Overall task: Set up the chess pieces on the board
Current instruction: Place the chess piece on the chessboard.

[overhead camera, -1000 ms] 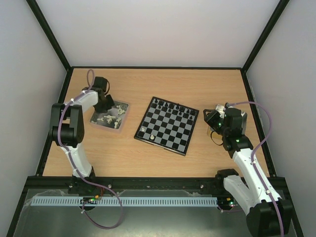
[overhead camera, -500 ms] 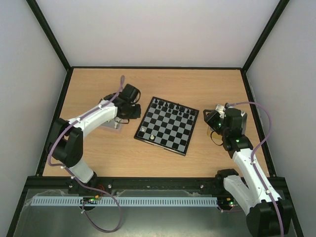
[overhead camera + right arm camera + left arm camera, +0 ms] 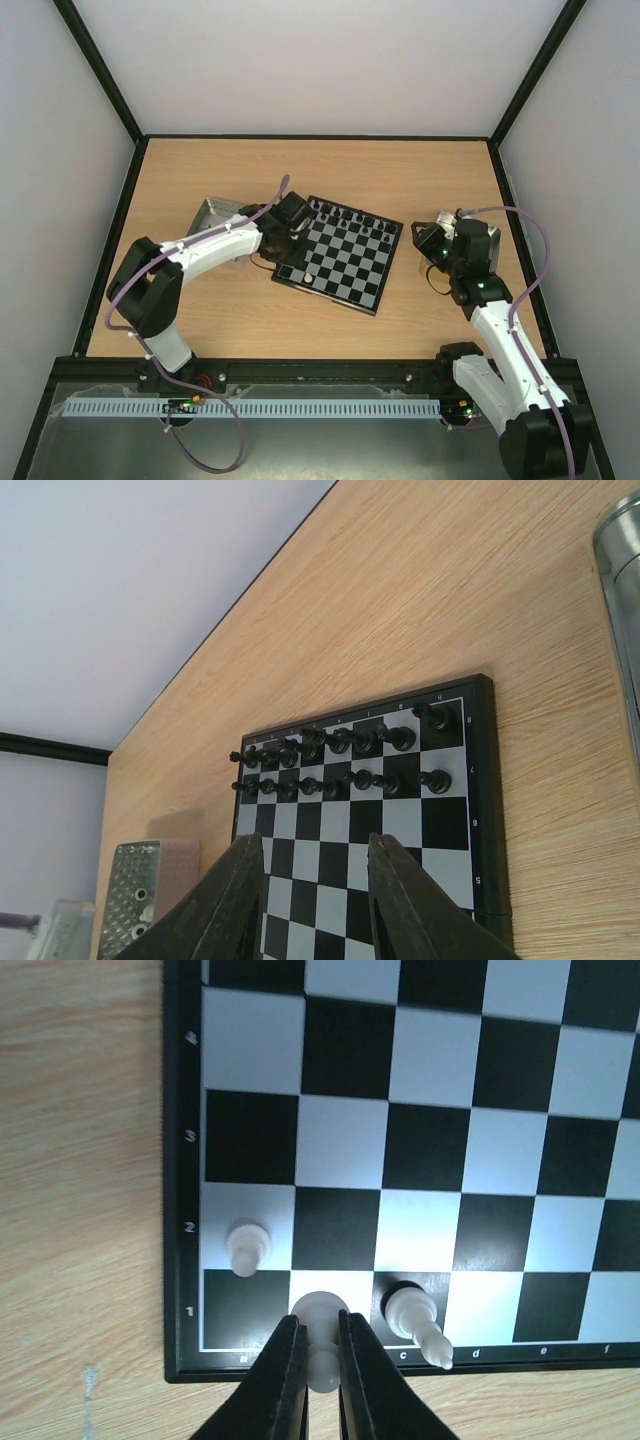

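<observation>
Left wrist view has the left gripper [image 3: 320, 1334] shut tight on a small cream-white chess piece [image 3: 320, 1307]. Its rounded head shows between the two black fingers, over the light square second from the corner in the nearest row of the flat black-and-pale checkered board [image 3: 181, 1160]. Whether its foot touches the square I cannot tell. Just beside it, a taller cream-white piece with a dark base [image 3: 412, 1316] sits on the next square. A cream-white pawn [image 3: 247, 1245] sits one row up by the edge.

A second ago this arm was down over the pinkish box at the left of the wooden surface [image 3: 260, 320]. It has since swung across to the board's near-left corner, so one more white piece is fetched and, by my reading, only needs setting down.

The right gripper [image 3: 310, 890] has not moved: jaws partly apart and empty, near the board's right edge. Small black pieces [image 3: 340, 758] fill the two far rows.
</observation>
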### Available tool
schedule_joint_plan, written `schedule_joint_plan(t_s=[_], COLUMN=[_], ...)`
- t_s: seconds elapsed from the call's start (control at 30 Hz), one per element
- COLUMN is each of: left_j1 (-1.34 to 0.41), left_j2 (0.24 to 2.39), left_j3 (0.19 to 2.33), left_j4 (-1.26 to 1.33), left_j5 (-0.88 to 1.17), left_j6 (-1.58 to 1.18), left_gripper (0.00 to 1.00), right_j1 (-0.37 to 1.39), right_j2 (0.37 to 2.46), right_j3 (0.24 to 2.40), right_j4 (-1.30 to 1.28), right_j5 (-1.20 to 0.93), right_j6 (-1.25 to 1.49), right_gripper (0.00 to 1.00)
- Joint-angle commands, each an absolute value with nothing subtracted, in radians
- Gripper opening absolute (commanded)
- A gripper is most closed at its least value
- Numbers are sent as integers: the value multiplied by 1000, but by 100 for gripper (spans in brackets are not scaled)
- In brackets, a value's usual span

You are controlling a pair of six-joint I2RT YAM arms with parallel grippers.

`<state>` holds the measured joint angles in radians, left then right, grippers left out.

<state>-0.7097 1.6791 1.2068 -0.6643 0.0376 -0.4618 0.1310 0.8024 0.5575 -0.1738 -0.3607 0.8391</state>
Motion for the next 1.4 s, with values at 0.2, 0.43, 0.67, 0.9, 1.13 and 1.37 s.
schedule_joint_plan(t_s=[0.2, 0.43, 0.67, 0.9, 1.13, 1.37], left_j1=[-763, -767, -767, -764, -764, -763], left_j2=[1753, 1816, 1883, 1911, 1918, 1896], left_j3=[1219, 1247, 1295, 1307, 1318, 1347], left_j4=[-691, -665, -678, -694, -700, -716], left_j5=[58, 45, 9, -22, -23, -14], left_j6=[-436, -443, -434, -434, -434, -425], left_gripper=[9, 9, 9, 11, 14, 24], right_j1=[136, 136, 136, 135, 135, 136], right_j2=[782, 777, 770, 770, 774, 770], right_j3=[541, 540, 534, 535, 534, 532], right_j4=[-163, -163, -166, -163, -160, -161], right_j5=[-356, -358, -356, -357, -360, -357], right_j6=[845, 846, 844, 844, 844, 844], right_gripper=[29, 29, 29, 29, 29, 29])
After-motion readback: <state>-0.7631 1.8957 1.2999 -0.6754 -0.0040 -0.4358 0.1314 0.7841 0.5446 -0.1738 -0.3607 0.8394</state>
